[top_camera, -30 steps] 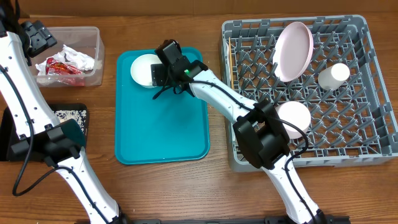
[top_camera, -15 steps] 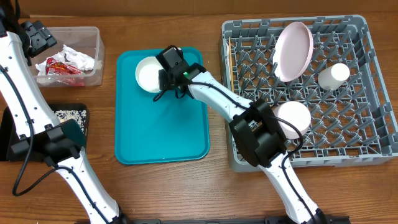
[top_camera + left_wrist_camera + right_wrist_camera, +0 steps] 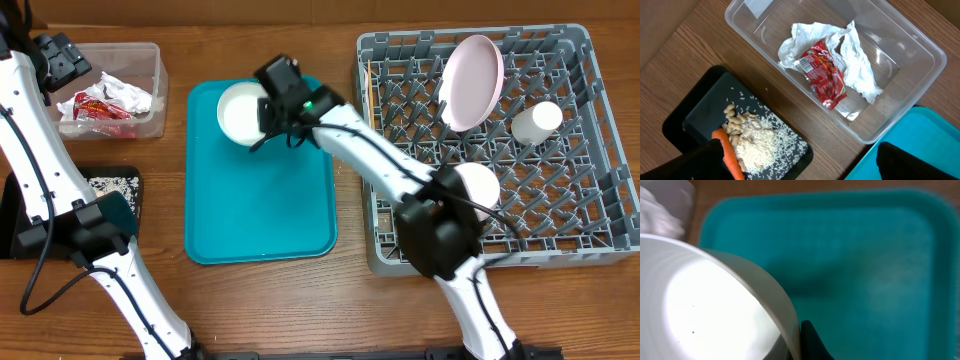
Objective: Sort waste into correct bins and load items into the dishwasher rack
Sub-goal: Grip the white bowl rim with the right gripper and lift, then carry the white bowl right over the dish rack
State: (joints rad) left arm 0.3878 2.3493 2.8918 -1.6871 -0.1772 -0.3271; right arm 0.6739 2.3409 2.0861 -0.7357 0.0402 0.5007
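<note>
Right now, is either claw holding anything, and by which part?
The right claw grips the bowl by its rim, on the side nearer the rack, over the teal tray. The left claw is open and holds nothing.

Bowl (image 3: 238,112) over flat tray (image 3: 260,200); tub (image 3: 120,60) to L, rack (image 3: 560,190) to R.

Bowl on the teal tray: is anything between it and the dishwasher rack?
Nothing visible. The right gripper grips the bowl's rim; only bare teal tray and table lie before the rack, whose near wall it must clear.
</note>
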